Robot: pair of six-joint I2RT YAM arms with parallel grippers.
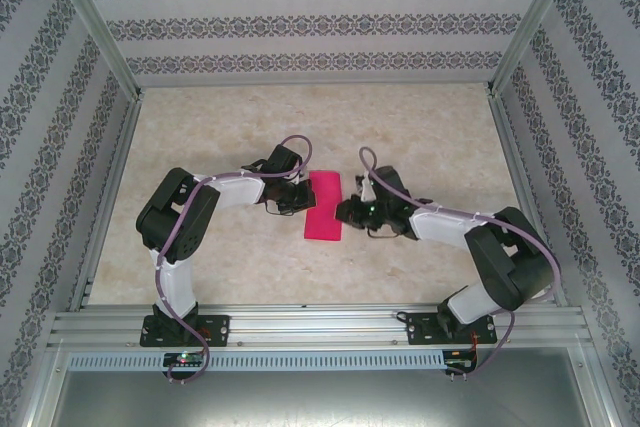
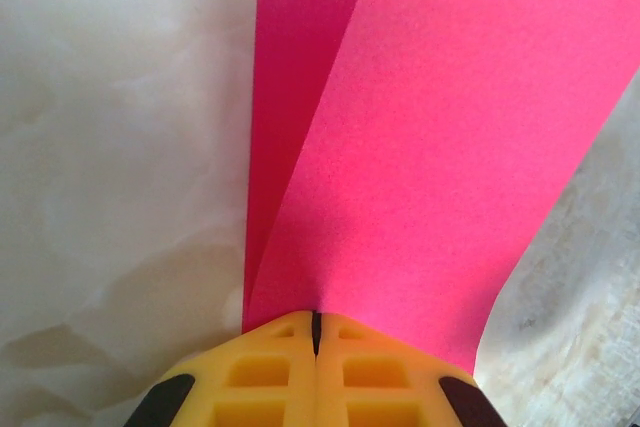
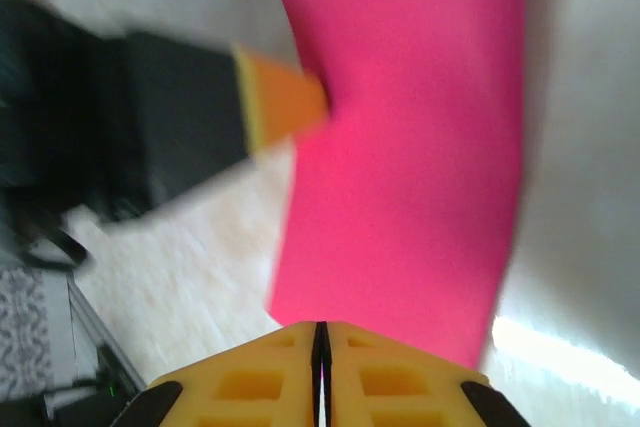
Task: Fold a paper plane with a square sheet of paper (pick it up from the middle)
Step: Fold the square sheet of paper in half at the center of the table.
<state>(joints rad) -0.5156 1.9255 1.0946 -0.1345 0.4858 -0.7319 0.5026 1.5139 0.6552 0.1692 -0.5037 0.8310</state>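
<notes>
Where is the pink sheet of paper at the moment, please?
In the top view the square sheet of paper sits mid-table, between the left gripper and right gripper.

Left arm (image 1: pixel 180 282), lower left of frame: white link rising from black base plate (image 1: pixel 185 328), bulky black joint housings showing. Right arm (image 1: pixel 510 267), lower right: same white-and-black build. Lilac cable (image 1: pixel 290 139) looping along each arm. Green light (image 1: pixel 371 209) glowing near centre. Left gripper (image 2: pixel 315 319), right gripper (image 3: pixel 321 329), bottom centre: yellow fingers (image 2: pixel 260 377) showing square moulded pockets, black patches flanking bottom corners.
</notes>
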